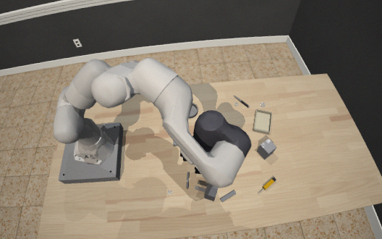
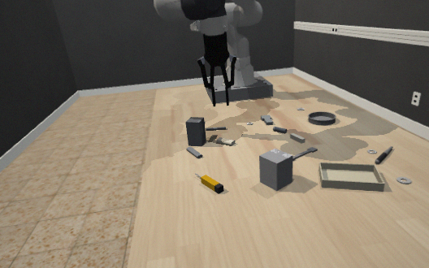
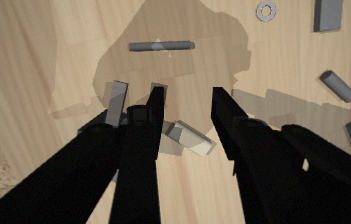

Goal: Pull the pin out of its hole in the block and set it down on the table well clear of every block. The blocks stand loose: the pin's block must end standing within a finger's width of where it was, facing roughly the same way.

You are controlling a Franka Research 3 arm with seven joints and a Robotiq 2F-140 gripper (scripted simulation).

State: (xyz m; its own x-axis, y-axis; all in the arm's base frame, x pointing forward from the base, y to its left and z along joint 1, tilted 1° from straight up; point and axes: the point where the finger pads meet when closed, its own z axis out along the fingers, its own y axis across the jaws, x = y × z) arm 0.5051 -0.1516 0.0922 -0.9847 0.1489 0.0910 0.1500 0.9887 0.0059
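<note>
A grey cube block (image 2: 275,168) stands mid-table, also in the overhead view (image 1: 266,148). A dark pin (image 2: 305,153) lies loose on the table behind it. A taller dark block (image 2: 196,131) stands further left, with a loose dark rod (image 2: 216,128) beside it. My gripper (image 2: 220,103) hangs high above the table, behind and to the right of the tall block and far from the cube. In the wrist view the fingers stand apart with nothing between them. Below them lie the rod (image 3: 161,46) and a pale short piece (image 3: 191,138).
A shallow tray (image 2: 351,176) sits right of the cube. A yellow-handled tool (image 2: 212,183) lies in front. A round dish (image 2: 322,118), a dark pen (image 2: 383,154), washers (image 2: 403,180) and several small grey pieces (image 2: 297,137) are scattered about. The arm's base (image 1: 89,156) stands at the table's far end.
</note>
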